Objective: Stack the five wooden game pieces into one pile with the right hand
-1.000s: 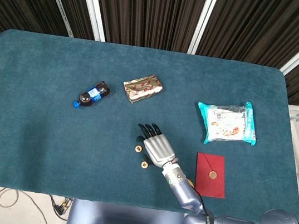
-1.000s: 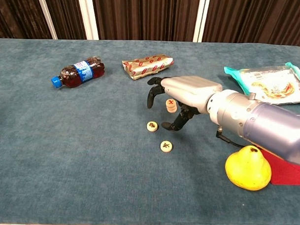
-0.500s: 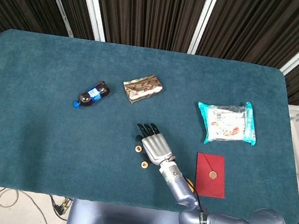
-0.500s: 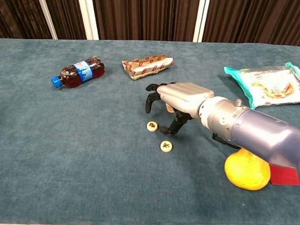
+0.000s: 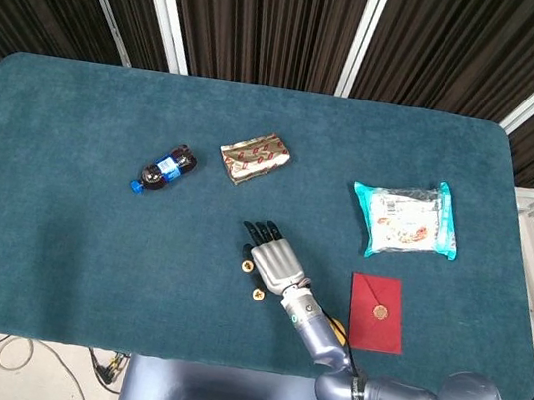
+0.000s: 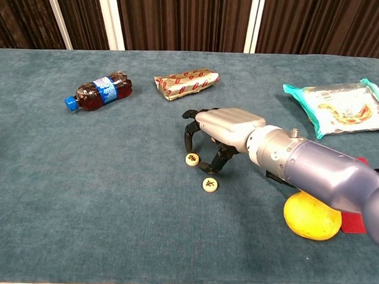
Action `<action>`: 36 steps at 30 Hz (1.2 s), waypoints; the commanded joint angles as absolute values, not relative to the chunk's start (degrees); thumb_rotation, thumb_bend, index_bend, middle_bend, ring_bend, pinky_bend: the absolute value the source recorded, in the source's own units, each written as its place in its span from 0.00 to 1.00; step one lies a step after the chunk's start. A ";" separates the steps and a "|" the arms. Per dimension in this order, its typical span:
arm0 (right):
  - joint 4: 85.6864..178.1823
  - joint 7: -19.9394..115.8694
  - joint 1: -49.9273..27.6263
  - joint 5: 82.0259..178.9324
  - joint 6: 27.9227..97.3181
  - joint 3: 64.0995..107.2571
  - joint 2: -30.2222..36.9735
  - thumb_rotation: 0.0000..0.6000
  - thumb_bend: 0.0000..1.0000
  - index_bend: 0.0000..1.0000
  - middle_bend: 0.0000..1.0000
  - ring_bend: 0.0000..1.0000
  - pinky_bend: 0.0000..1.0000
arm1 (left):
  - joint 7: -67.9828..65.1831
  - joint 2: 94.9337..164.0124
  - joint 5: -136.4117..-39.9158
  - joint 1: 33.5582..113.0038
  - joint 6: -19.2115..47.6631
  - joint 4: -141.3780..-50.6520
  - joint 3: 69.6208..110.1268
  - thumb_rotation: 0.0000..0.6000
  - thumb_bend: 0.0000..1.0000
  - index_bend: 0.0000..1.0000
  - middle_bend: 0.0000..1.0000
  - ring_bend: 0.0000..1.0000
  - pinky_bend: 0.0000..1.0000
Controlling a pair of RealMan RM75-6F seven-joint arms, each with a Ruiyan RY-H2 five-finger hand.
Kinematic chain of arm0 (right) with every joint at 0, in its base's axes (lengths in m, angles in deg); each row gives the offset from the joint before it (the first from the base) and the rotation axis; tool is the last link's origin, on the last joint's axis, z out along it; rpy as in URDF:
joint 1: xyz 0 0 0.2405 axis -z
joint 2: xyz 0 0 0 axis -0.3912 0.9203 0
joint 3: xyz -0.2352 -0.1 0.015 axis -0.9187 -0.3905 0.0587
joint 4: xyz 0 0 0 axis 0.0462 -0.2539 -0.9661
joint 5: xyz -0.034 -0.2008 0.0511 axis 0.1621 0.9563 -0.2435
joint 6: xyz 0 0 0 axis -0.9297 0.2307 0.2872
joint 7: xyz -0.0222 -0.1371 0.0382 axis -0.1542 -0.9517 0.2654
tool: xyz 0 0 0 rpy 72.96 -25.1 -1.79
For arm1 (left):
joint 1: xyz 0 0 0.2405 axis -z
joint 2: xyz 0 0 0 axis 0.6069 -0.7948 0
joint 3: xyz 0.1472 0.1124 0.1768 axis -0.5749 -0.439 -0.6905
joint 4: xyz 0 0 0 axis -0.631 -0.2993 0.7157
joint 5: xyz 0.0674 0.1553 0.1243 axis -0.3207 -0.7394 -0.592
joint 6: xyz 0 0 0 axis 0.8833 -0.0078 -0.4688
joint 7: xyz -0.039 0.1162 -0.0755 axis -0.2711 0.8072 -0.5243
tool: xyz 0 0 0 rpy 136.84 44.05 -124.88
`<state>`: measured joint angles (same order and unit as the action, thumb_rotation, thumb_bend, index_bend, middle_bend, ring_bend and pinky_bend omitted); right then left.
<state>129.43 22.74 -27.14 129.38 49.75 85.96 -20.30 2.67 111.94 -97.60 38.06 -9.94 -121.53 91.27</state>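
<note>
Chest view: right hand point(image 6: 224, 127) hovers palm-down over the wooden game pieces on the teal bench point(image 6: 113, 195).
From the left lie a cola bottle point(image 6: 98, 91), a foil snack bar point(image 6: 185, 82), then two loose wooden pieces, one point(image 6: 192, 159) just beside the curled dark fingers point(image 6: 188, 137) and another point(image 6: 209, 184) nearer the front. Whether the fingers grip anything underneath, I cannot tell. Further right sit a yellow pear point(image 6: 311, 216), a red envelope point(image 5: 377, 312) and a teal snack packet point(image 6: 340, 108).
</note>
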 commanded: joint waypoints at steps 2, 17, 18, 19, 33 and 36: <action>128.83 22.79 -27.26 129.22 49.43 86.19 -20.77 1.00 0.42 0.44 0.00 0.00 0.00 | 2.48 111.93 -97.56 38.00 -10.10 -121.49 91.38 1.00 0.60 0.10 0.00 0.00 0.00; 127.27 22.84 -27.67 128.89 48.39 86.86 -21.75 1.00 0.42 0.46 0.00 0.00 0.00 | 2.39 111.96 -97.64 38.00 -10.16 -121.47 91.42 1.00 0.60 0.10 0.00 0.00 0.00; 127.22 22.85 -27.64 128.87 48.42 86.89 -21.80 1.00 0.42 0.46 0.00 0.00 0.00 | 2.39 111.96 -97.64 38.00 -10.14 -121.47 91.41 1.00 0.60 0.10 0.00 0.00 0.00; 127.20 22.88 -27.61 128.84 48.39 86.91 -21.84 1.00 0.42 0.46 0.00 0.00 0.00 | 2.37 111.96 -97.63 37.99 -10.15 -121.48 91.42 1.00 0.60 0.10 0.00 0.00 0.00; 127.10 22.73 -27.51 128.55 48.01 87.06 -21.83 1.00 0.42 0.50 0.00 0.00 0.00 | 2.23 111.97 -97.66 37.96 -10.23 -121.42 91.48 1.00 0.60 0.10 0.00 0.00 0.00; 127.25 22.78 -27.47 128.61 48.15 87.21 -21.70 1.00 0.42 0.52 0.00 0.00 0.00 | 2.16 111.94 -97.65 37.94 -10.26 -121.42 91.51 1.00 0.60 0.10 0.00 0.00 0.00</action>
